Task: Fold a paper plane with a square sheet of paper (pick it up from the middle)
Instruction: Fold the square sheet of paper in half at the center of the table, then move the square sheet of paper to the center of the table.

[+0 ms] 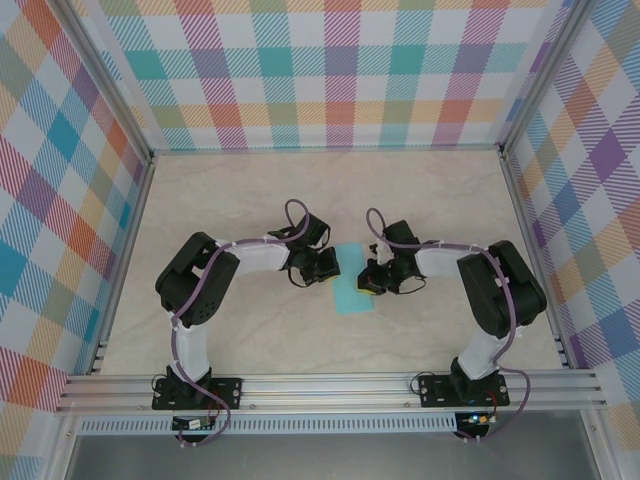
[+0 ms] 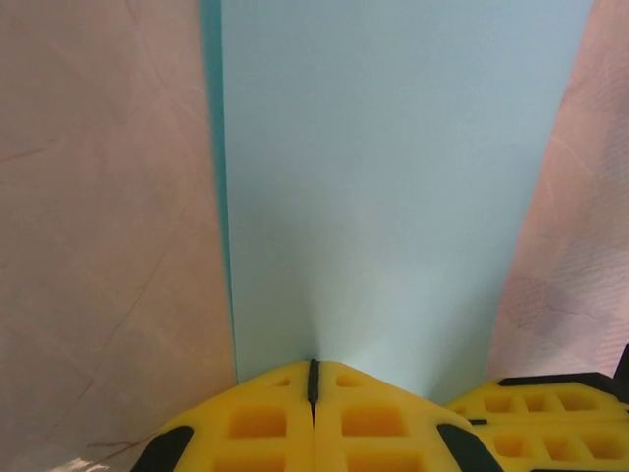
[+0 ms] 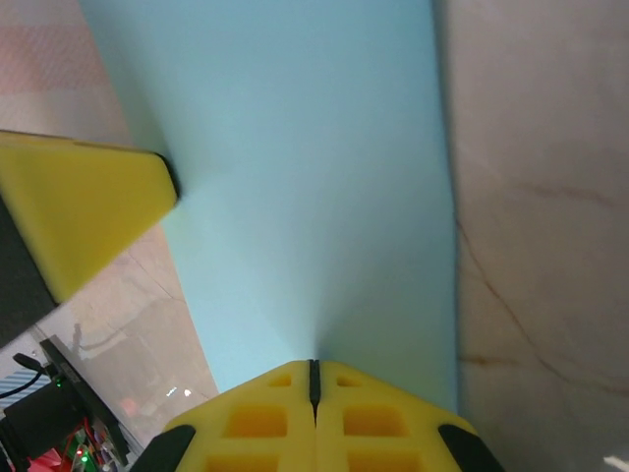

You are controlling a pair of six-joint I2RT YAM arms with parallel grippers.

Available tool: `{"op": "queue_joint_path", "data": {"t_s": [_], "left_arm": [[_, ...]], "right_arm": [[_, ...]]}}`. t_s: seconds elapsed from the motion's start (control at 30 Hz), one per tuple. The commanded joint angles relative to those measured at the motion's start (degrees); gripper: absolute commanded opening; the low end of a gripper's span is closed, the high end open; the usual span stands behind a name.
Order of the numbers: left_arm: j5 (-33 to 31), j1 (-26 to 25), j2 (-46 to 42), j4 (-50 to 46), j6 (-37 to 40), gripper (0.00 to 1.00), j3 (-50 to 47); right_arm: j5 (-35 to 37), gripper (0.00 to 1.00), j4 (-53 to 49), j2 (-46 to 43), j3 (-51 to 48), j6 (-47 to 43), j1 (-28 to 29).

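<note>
1. Turquoise paper [image 1: 352, 292] lies near the middle of the pale marbled worktop [image 1: 250, 190] in the top view, a slightly tilted oblong a little toward the near edge.
2. Same view: the left gripper [image 1: 326, 268] meets the paper's left edge and the right gripper [image 1: 371, 279] its right edge. They face each other across the sheet, and their dark heads cover part of it.
3. Same view: plaid walls [image 1: 340, 70] close in the left, far and right edges. A metal rail [image 1: 330, 388] runs along the near edge, and purple cables [image 1: 296, 212] loop over both arms.
4. Left wrist: the left gripper [image 2: 314, 379] is clenched, its yellow tips pressed together on the paper [image 2: 393, 177], which stretches away from them. Worktop [image 2: 98, 246] shows on both sides. The right gripper's yellow pad [image 2: 550, 403] sits just beside, at lower right.
5. Right wrist: the right gripper [image 3: 314, 379] is likewise clenched on the paper [image 3: 314, 177]. The left gripper's pad [image 3: 79, 197] touches the sheet's left edge. Worktop [image 3: 541, 197] lies to the right, and dark hardware with small red and green lights [image 3: 59, 438] sits at lower left.
</note>
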Motion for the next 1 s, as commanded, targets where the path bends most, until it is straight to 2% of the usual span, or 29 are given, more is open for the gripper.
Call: {"op": "queue_joint_path", "data": {"t_s": [0.0, 0.37, 0.67, 0.73, 0.97], "left_arm": [[-8.57, -0.09, 5.92, -16.65, 1.26, 0.0, -3.76], [-9.27, -0.12, 6.09, -16.69, 1.48, 0.0, -3.4], [-9.24, -0.08, 5.2, -15.79, 2.99, 0.0, -3.1], [-9.89, -0.1, 5.08, -15.91, 3.8, 0.0, -2.43], [-12.77, 1.33, 1.77, -17.33, 10.2, 0.0, 1.29]], "right_arm": [[2.07, 0.0, -2.6, -2.11, -3.13, -1.07, 0.15], [5.34, 0.0, -5.35, -10.87, -14.57, 0.19, 0.13], [8.31, 0.0, -9.7, -20.89, -9.39, -1.18, 0.15], [7.65, 0.0, -7.16, -20.71, -6.84, -1.21, 0.19], [3.9, 0.0, 3.0, -11.14, 1.22, 2.75, 0.62]]}}
